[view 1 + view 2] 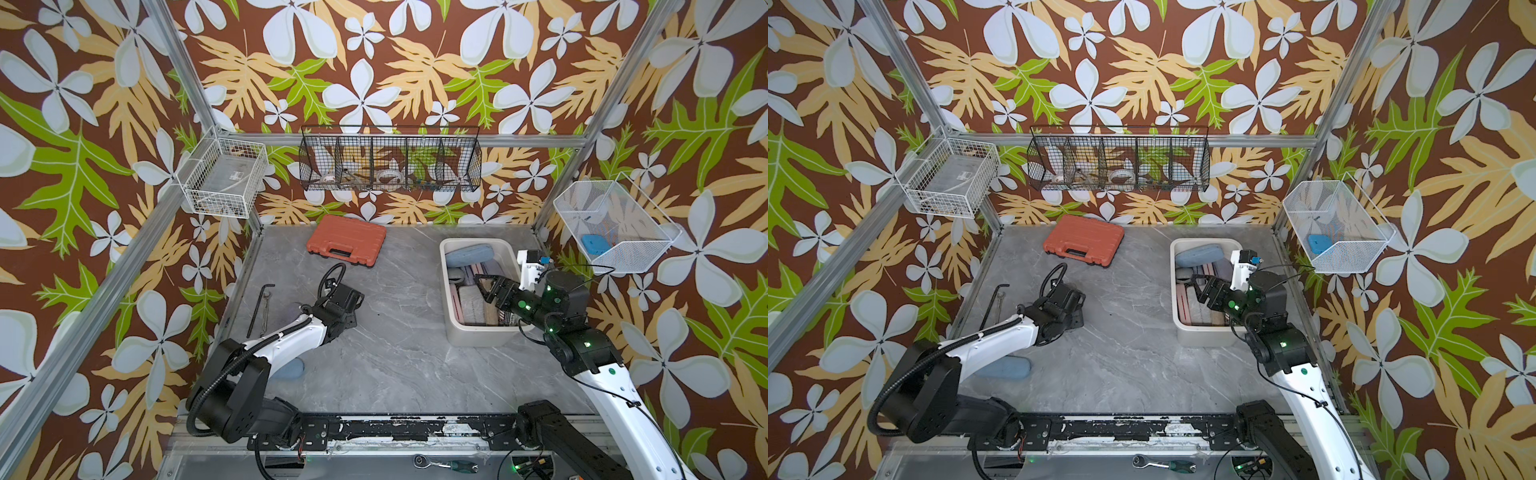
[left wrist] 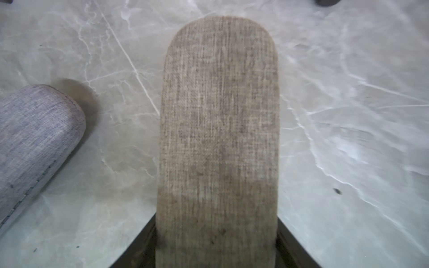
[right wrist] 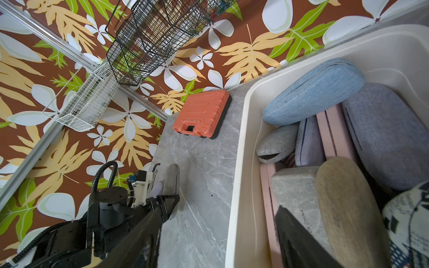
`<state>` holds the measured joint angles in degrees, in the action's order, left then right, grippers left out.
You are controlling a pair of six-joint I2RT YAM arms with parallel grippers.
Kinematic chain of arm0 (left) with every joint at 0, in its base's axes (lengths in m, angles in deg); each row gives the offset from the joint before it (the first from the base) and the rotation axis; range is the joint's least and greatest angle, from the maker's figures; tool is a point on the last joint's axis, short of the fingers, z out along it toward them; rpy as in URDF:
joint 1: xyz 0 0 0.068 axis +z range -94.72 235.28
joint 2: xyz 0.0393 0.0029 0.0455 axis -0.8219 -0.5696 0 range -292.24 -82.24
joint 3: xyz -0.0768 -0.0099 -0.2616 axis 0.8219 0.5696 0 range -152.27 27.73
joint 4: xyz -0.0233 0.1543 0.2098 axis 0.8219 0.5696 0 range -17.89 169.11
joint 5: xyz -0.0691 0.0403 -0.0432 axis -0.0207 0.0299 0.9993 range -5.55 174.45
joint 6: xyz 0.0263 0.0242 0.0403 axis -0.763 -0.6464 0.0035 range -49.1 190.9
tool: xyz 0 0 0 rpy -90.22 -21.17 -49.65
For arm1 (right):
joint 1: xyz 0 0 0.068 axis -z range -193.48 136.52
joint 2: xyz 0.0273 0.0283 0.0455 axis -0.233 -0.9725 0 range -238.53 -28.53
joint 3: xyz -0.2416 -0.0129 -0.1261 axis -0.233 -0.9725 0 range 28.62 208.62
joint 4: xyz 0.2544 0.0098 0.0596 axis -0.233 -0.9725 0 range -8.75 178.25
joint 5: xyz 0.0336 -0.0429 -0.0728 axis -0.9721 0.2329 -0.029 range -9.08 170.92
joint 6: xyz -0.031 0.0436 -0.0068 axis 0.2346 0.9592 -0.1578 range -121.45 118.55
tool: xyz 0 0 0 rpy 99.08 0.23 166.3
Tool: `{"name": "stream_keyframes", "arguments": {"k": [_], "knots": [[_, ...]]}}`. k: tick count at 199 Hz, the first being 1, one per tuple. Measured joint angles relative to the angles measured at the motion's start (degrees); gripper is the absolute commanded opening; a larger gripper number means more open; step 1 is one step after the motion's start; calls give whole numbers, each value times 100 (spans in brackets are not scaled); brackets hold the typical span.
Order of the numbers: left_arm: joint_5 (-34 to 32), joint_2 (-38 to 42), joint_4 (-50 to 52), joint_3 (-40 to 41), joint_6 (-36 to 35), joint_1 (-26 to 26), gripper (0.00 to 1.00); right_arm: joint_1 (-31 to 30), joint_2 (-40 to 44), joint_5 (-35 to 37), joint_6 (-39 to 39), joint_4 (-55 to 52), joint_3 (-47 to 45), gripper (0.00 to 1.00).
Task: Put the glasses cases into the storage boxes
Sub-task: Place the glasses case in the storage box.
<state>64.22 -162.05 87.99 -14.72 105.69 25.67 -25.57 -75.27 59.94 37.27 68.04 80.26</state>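
1 tan case point(image 2: 218, 130) in left pincer point(image 2: 216, 215), its near end cut off.

White shells and black joints on the left arm point(image 1: 286, 338) and right arm point(image 1: 619, 399); green LEDs, black cables.

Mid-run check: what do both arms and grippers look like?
The left arm and right arm share white shells and black joints. A black ribbed hose loops along the left; green lights and a thin black cable mark the right. The right gripper is black, with triangular fingers.
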Motion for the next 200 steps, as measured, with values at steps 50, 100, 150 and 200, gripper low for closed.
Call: {"name": "stream_keyframes", "arguments": {"k": [50, 100, 150, 200], "knots": [[743, 1161, -772, 302, -105, -857, 52, -1078, -498, 131, 133, 140, 133, 80], [1523, 1762, -1792, 306, -319, -1600, 51, -1919, -1622, 2, 302, 739, 579, 82], [1934, 1711, -2076, 103, -356, -1923, 51, -2365, -2428, -9, 428, 1204, 999, 78], [2026, 1827, -2087, 122, -354, -1987, 52, -2736, -2754, 372, 605, 1416, 999, 64]]}}
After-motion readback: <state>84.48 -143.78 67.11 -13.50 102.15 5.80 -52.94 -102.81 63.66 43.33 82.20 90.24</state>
